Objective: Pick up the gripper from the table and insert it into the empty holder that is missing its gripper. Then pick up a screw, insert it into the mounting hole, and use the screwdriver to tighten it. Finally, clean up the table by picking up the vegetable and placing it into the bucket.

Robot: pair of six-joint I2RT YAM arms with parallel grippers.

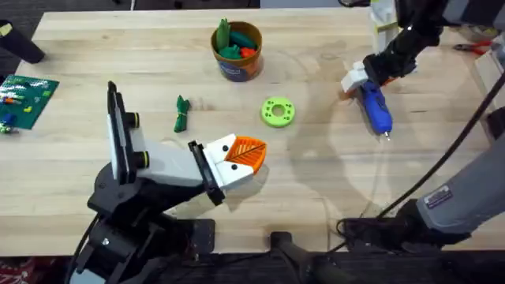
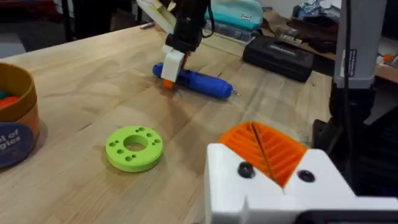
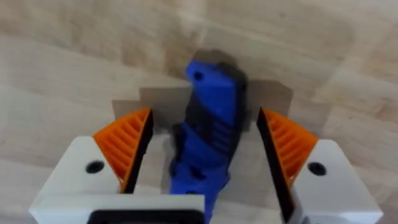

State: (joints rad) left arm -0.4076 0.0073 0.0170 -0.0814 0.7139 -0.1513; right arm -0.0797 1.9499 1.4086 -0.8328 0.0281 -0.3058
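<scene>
The blue screwdriver (image 1: 376,109) lies on the table at the right, its metal bit toward the front. My right gripper (image 1: 359,79) stands open over its rear end, an orange pad (image 3: 127,140) on each side of the blue body (image 3: 208,134) with a gap between. My left gripper (image 1: 248,150) hovers shut near the table's middle with nothing in it, its orange pads (image 2: 273,152) pressed together. The dark green vegetable (image 1: 181,113) lies left of centre. At the back stands the orange-brown bucket (image 1: 237,67), holding toy vegetables. The holder and the screw are out of view.
A lime-green disc with holes (image 1: 277,111) lies between the vegetable and the screwdriver. A green circuit board (image 1: 28,99) sits at the far left edge, and a red-handled tool (image 1: 473,47) at the far right. A black case (image 2: 277,56) lies beyond the screwdriver.
</scene>
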